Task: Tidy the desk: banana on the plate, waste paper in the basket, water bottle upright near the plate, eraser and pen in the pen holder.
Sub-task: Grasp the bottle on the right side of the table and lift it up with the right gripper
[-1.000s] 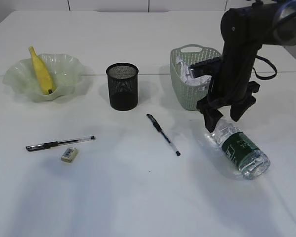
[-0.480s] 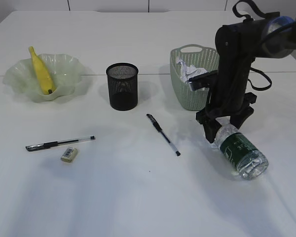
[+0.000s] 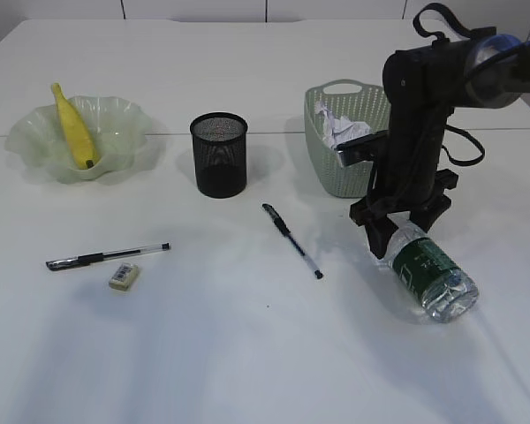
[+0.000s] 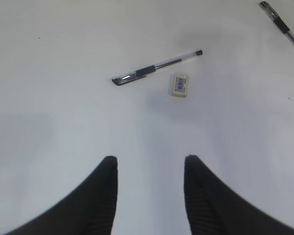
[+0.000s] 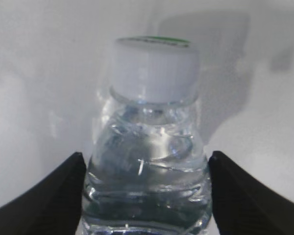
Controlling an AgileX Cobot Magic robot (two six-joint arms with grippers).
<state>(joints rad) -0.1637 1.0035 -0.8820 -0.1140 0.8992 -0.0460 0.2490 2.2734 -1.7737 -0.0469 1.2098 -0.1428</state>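
The right hand (image 3: 405, 231) stands over the neck end of the water bottle (image 3: 431, 272), which lies on its side near the right edge of the bench (image 3: 247, 353); from the exterior view the jaws straddle the bottle's shoulder, and the step in hand looks like the bottle pickup. The banana (image 3: 74, 129) already lies in the plate (image 3: 115, 119) toward the far left corner, the waste paper (image 3: 338, 126) sits in the basket (image 3: 334, 168), and the pen holder (image 3: 219, 155) stands mid-bench with nothing visibly in it. Two pens and the eraser (image 3: 124, 276) are still loose on the bench. In the left wrist view the left hand (image 4: 149, 169) hangs released and empty above bare bench, the eraser (image 4: 179, 84) just beside a pen (image 4: 157, 67); a second pen is cut off at the corner. In the right wrist view the fingers (image 5: 54, 196) flank the bottle (image 5: 149, 161) with slim gaps, so it is released, not yet gripping. Next, I judge, they must close firmly, then lift and tip it upright. The bottle's base is cut off here.
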